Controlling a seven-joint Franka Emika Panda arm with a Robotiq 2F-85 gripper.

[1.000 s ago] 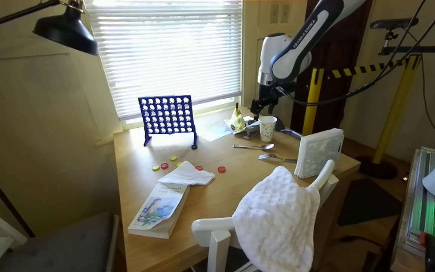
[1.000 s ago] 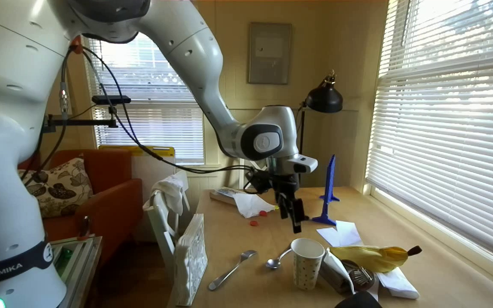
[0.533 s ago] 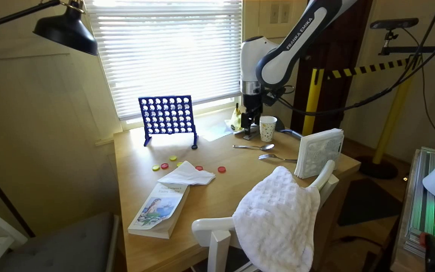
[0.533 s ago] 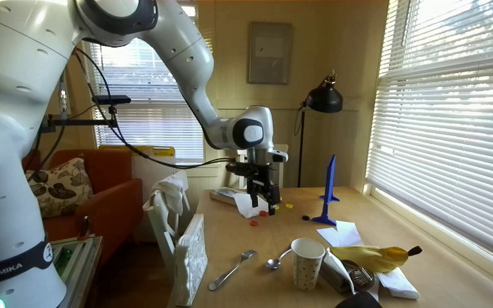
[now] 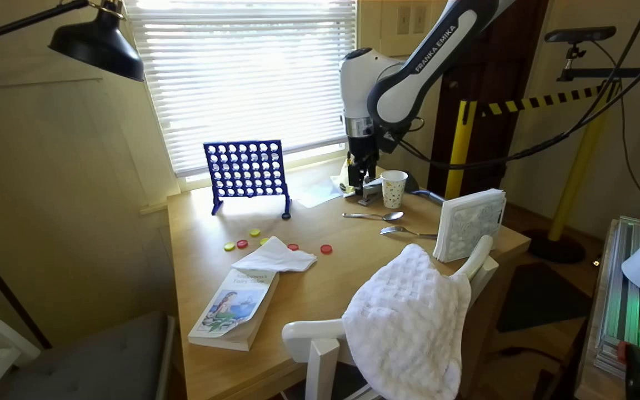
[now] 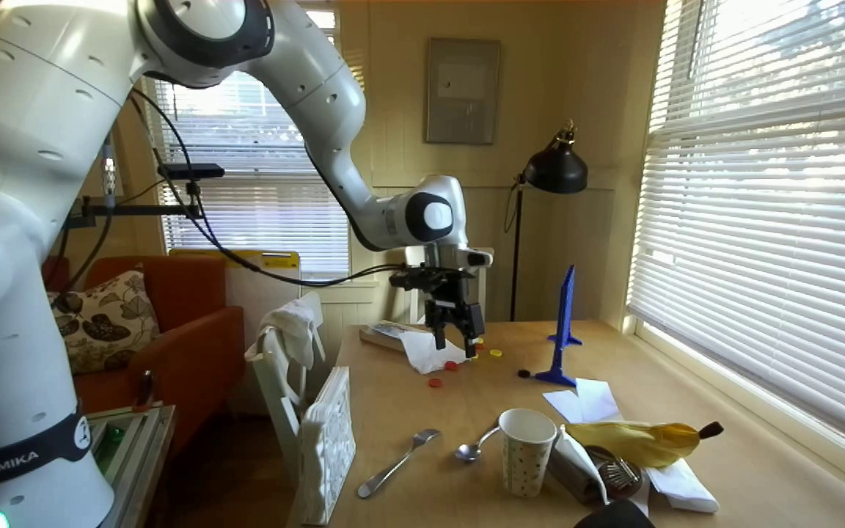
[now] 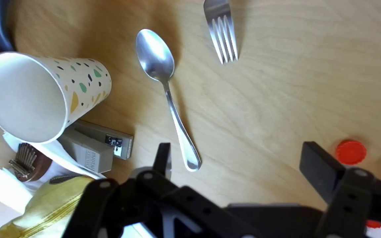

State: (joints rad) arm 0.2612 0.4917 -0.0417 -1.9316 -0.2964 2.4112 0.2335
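Note:
My gripper (image 7: 236, 155) is open and holds nothing, its two dark fingers wide apart above the wooden table. It also shows in both exterior views (image 5: 363, 183) (image 6: 456, 346). In the wrist view the metal spoon (image 7: 155, 56) is nearest, its handle end close to the left finger. A fork (image 7: 222, 29) lies farther up. A red disc (image 7: 350, 152) lies just beyond the right finger. At left are a speckled paper cup (image 7: 84, 82), upright in both exterior views (image 5: 393, 191) (image 6: 525, 458), a grey stapler (image 7: 93, 145) and a yellow pouch (image 7: 51, 208).
A blue upright game grid (image 5: 249, 195) stands near the window. Red and yellow discs, a white napkin (image 5: 275, 256) and a book (image 5: 231, 308) lie on the table. A stack of white napkins (image 5: 467, 228) stands near the towel-draped chair (image 5: 409, 322). A black lamp (image 5: 98, 47) hangs at left.
My gripper has moved away from the cup and pouch side, farther over the table, and turned more upright. Over the last half second it has risen slightly. The objects have not moved.

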